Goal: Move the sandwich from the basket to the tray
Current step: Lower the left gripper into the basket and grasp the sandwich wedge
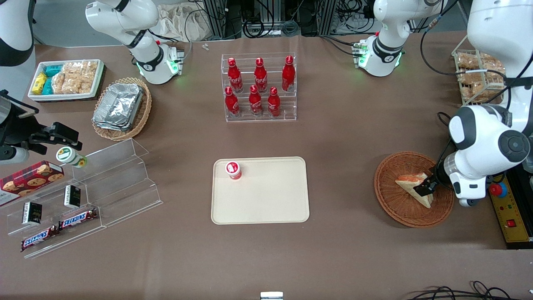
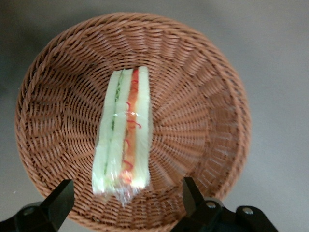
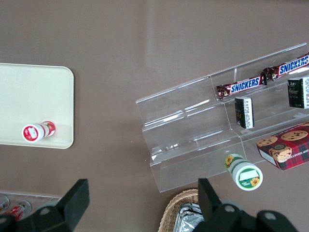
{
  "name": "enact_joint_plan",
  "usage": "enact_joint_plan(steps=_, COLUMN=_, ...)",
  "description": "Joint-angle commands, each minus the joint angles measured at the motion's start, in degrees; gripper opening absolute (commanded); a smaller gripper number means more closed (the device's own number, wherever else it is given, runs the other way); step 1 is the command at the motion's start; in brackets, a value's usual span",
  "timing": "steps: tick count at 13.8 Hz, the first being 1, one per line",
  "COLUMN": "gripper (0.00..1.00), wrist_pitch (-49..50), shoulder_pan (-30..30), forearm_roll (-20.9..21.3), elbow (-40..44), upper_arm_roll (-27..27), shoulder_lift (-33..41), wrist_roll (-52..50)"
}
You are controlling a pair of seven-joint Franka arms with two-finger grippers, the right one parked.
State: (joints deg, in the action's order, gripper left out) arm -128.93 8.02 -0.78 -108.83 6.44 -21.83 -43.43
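Hovering end effector [image 2: 126, 200] open, sandwich [image 2: 123, 145] between

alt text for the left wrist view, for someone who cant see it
A wrapped sandwich lies in a round woven basket, its green and orange filling edge facing up. The end effector hovers above it, fingers open on either side of the sandwich's nearer end.

Sandwich wedge [image 2: 124, 137] in round wicker basket [image 1: 389, 204], toward working arm's end; left gripper [image 1: 425, 189] above it, fingers spread; rectangular plastic tray [image 1: 270, 200] well apart.
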Motion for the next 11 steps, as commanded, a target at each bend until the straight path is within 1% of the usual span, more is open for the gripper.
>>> enact_joint_plan(steps=1, gripper=1.0, wrist_pitch=-5.25, shoulder_pan=-0.03, forearm_roll=1.38, elbow=-3.82, upper_arm_roll=-0.99, shoulder_lift=-1.2, wrist_roll=-1.75)
enact_joint_plan(steps=2, gripper=1.0, wrist_pitch=-7.45, shoulder_pan=0.06, forearm_roll=1.83, elbow=-4.72, upper_arm_roll=-1.17, shoulder_lift=-1.29, wrist_roll=-2.01)
enact_joint_plan(steps=5, gripper=1.0, wrist_pitch=-9.57, shoulder_pan=-0.03, forearm_roll=1.83, elbow=-4.81, upper_arm_roll=-1.17, shoulder_lift=-2.78, wrist_roll=-3.07)
enact_joint_plan(steps=6, gripper=0.97, wrist_pitch=-10.63, shoulder_pan=-0.03, forearm_roll=1.83, elbow=-4.9, upper_arm_roll=-1.17, shoulder_lift=-3.56, wrist_roll=-3.33)
enact_joint_plan(steps=7, gripper=0.7, wrist_pitch=-11.16, shoulder_pan=-0.11, forearm_roll=1.83, elbow=-4.73, upper_arm_roll=-1.17, shoulder_lift=-3.92, wrist_roll=-4.29)
enact_joint_plan(steps=9, gripper=0.03, wrist_pitch=-11.17, shoulder_pan=-0.29, forearm_roll=1.83, elbow=-4.64, upper_arm_roll=-1.17, shoulder_lift=-3.58, wrist_roll=-5.7)
enact_joint_plan(steps=10, gripper=0.0, wrist_pitch=-10.73, shoulder_pan=-0.03, forearm_roll=1.83, elbow=-4.73, upper_arm_roll=-1.17, shoulder_lift=-3.22, wrist_roll=-5.96)
enact_joint_plan(steps=11, gripper=0.0, wrist_pitch=-10.38, shoulder_pan=0.06, forearm_roll=1.83, elbow=-4.9, upper_arm_roll=-1.17, shoulder_lift=-2.96, wrist_roll=-5.36)
